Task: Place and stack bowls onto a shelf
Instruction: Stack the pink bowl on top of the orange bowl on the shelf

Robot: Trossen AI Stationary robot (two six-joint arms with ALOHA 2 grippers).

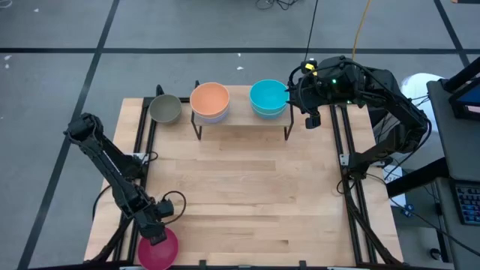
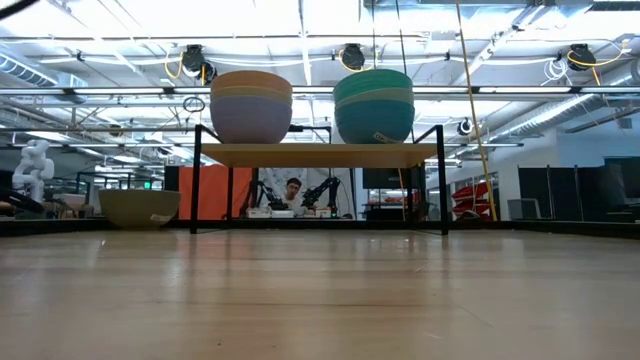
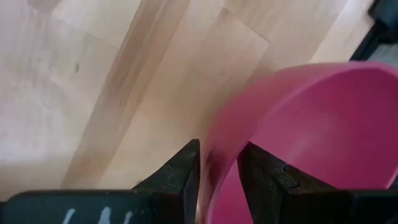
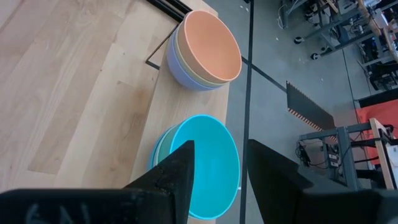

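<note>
The left gripper (image 3: 217, 180) is astride the magenta bowl's (image 3: 311, 137) rim; the right gripper (image 4: 217, 168) is hovering open over the cyan bowl (image 4: 208, 165).

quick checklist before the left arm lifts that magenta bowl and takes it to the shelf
1. Left gripper astride the magenta bowl rim, one finger each side: ok.
2. Grip firm enough to lift: cannot tell.
3. Free spot on the shelf: not ok, there is less than a bowl's width between the orange-topped stack and the cyan-topped stack.
4. Right gripper clear of the shelf: not ok, it hangs open over the cyan-topped stack.
5. Olive-grey bowl out of the way: ok, on the table left of the shelf.
</note>
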